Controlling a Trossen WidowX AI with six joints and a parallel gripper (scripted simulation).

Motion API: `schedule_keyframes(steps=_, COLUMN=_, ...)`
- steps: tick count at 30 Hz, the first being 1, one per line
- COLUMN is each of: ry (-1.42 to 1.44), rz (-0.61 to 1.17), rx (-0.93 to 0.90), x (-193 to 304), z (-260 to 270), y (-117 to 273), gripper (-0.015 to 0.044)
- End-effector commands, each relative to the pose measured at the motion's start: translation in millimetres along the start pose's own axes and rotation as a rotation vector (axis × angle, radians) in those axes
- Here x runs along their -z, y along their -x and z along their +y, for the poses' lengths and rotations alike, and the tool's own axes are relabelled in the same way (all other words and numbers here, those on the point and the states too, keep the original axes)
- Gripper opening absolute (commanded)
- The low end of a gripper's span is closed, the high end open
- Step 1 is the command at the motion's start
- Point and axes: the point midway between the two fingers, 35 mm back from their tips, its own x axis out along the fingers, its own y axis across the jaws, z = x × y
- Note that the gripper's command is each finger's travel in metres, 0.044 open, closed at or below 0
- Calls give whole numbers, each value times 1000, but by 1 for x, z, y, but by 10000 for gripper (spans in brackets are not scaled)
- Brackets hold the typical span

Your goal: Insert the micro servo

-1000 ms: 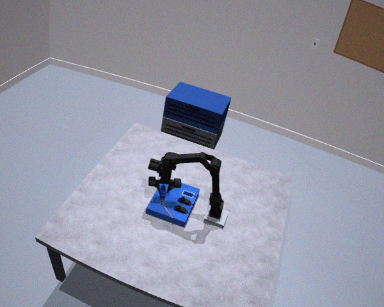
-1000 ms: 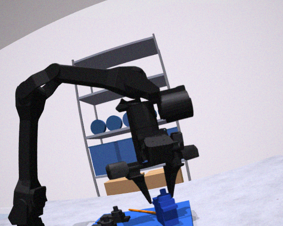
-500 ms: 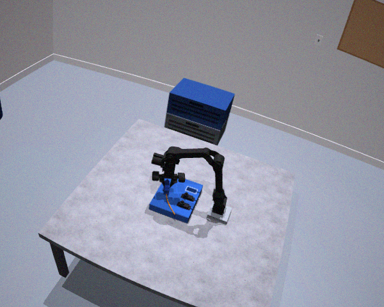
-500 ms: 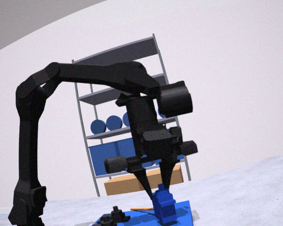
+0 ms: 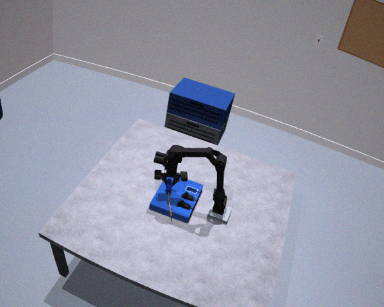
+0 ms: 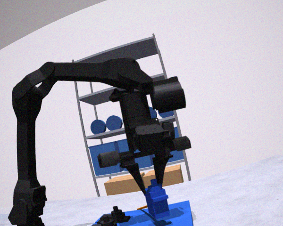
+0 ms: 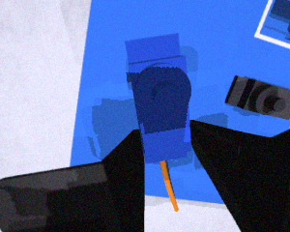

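Blue micro servo (image 6: pixel 157 198) upright (pincer-held)

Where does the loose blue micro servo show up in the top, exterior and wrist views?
Top: micro servo is small, just under the gripper, over the far-left part of the blue deck.
Exterior: low centre, pinched between the fingers, lifted off the deck.
Wrist: centre, seen from above, between the two dark fingers.
Shared landmark: the orange cable trailing from the servo.
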Motion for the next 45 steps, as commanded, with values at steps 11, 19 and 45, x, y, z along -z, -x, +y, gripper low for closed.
schedule_keyframes(steps=11, ry=-5, rz=-10, rx=-9, x=-3, z=-27, y=3, gripper=0)
schedule_keyframes(steps=19, ry=-5, rz=-13, rx=-8, x=-40, z=-42, y=3, gripper=0)
schedule_keyframes(steps=45, ry=382, rz=-18, rx=-2, x=-88, z=-62, y=4, gripper=0)
